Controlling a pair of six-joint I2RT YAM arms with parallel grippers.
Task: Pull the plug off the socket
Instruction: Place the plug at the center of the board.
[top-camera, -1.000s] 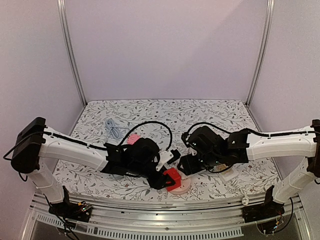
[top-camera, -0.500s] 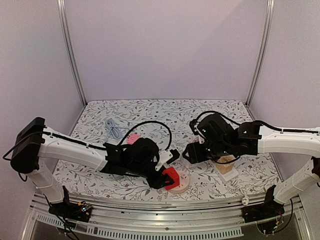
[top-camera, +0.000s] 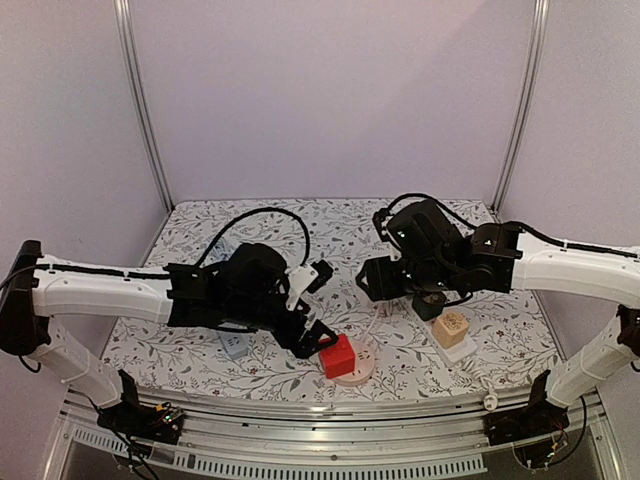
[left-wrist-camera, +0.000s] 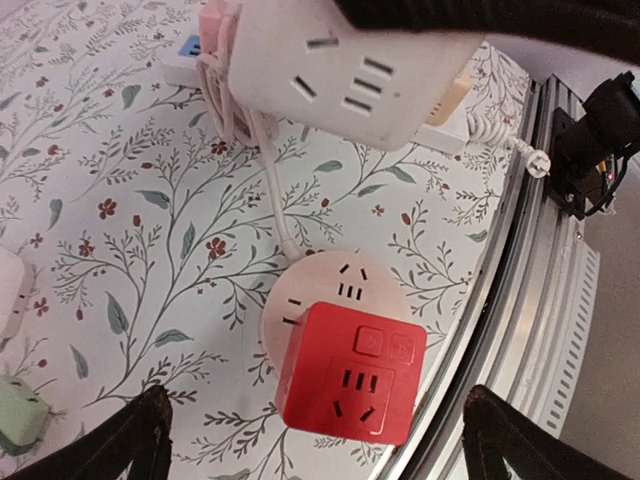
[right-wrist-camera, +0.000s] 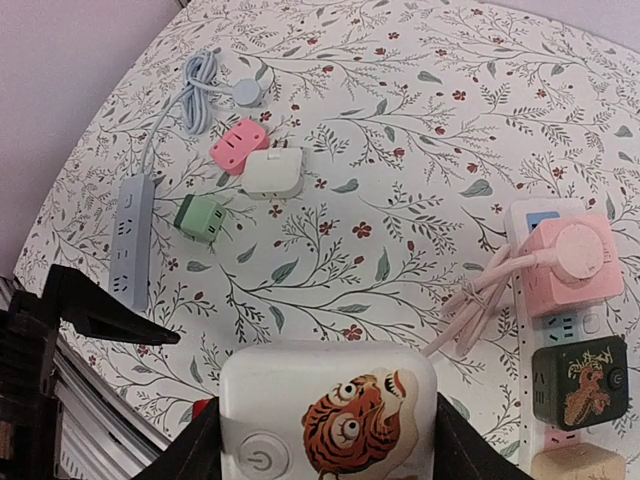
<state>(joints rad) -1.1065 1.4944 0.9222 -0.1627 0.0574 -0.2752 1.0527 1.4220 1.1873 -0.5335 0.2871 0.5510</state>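
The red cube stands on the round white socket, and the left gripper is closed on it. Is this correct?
No. The red cube stands on the round white socket, but the left gripper is open, its fingers wide apart and off the cube, as the left wrist view shows.

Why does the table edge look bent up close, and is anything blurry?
Right wrist view: a wide lens bows the flower-printed table edge; the tiger-printed white plug block looms large but sharp. Left wrist view: the grey metal rail curves too; the red cube plug is crisp. Top view: soft, even light.
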